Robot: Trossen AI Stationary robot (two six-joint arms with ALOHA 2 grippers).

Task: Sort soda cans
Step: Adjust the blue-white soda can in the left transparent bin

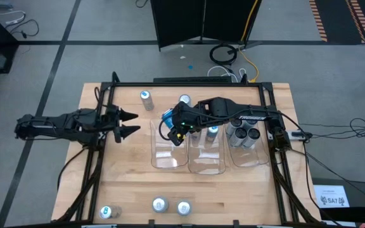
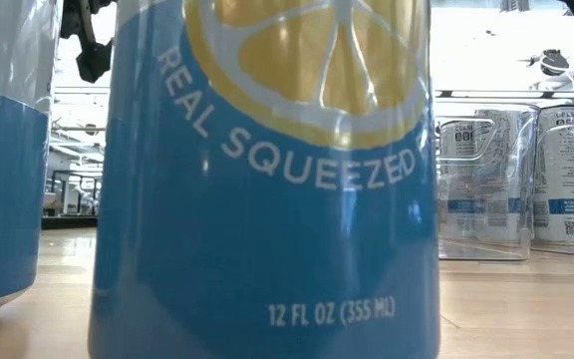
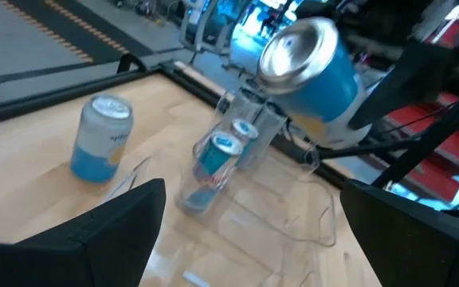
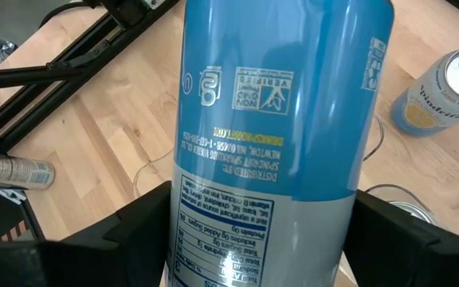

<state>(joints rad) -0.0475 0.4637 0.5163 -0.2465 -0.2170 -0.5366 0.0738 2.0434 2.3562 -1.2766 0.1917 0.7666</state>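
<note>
Filling the low view, a blue cylindrical metal can printed with a yellow lemon slice (image 2: 267, 189) stands on the wooden worktop (image 2: 526, 309). From above, the right tool (image 1: 173, 125) pinches a blue-and-silver soda can (image 1: 168, 116) above the leftmost clear plastic tray (image 1: 168, 155), at nine o'clock from two filled trays. Its wrist view shows that can (image 4: 281, 119) gripped; the left tool (image 1: 130, 124) waits spread at the worktop's nine o'clock edge.
</note>
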